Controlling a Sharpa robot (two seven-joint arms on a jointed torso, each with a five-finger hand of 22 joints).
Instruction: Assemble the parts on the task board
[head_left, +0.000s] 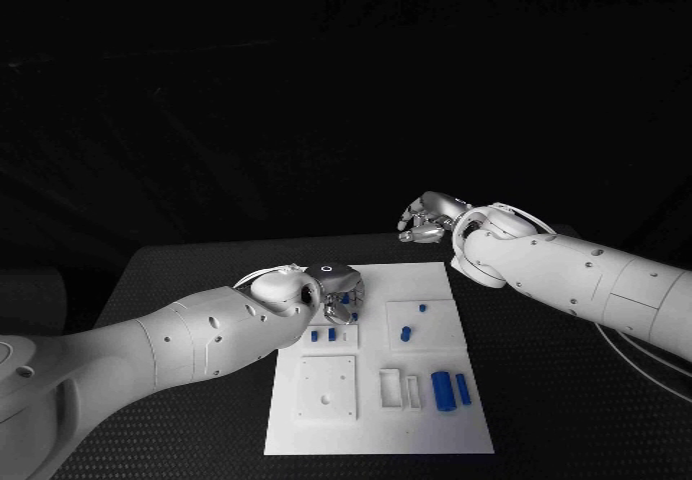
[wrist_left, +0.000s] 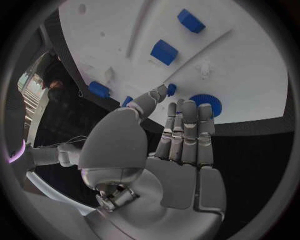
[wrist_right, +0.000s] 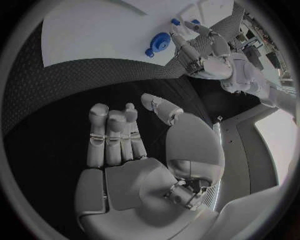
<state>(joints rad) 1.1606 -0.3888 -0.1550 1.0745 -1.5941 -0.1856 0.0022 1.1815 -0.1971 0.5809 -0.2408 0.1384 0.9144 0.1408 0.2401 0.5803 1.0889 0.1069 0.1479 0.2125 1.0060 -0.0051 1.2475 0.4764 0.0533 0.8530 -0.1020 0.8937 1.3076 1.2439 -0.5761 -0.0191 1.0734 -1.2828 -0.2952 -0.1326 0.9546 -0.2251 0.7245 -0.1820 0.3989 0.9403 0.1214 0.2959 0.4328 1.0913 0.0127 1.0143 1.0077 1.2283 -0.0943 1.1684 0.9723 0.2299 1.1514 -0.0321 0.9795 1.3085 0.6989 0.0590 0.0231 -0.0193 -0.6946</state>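
You are looking at the black table (head_left: 188, 270) carrying the white task board (head_left: 378, 425) in its middle; the left arm (head_left: 159, 345) is lying across the board's far-left corner, covering that part, while the left hand (head_left: 329, 288) is hovering over the board's far edge, fingers nearly straight and grasping nothing. The right hand (head_left: 430, 220) is hanging beyond the far right corner, loosely curled and empty; the blue parts (head_left: 444, 390) are sitting in the board's recesses, and a blue gear (wrist_left: 206, 102) is lying just past the left fingertips (wrist_left: 187, 107), its shape hard to make out in the head view.
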